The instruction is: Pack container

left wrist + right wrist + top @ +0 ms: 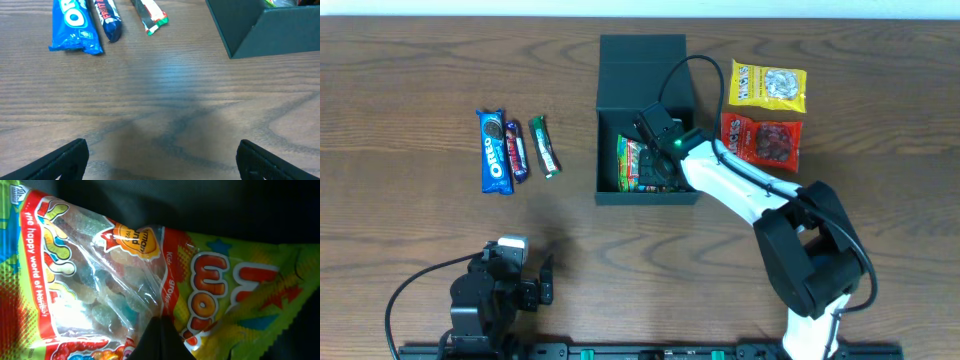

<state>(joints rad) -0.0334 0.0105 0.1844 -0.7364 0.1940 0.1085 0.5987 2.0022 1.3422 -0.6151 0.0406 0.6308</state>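
One Haribo bag inside container

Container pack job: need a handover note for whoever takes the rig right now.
Left gripper: open, empty, over bare table.
Right gripper: down inside the open container, at the gummy bag; can't tell if open or shut.
Done: gummy bag in the container.
Left: Oreo, dark bar and green bar to the container's left; yellow bag and red bag to its right.
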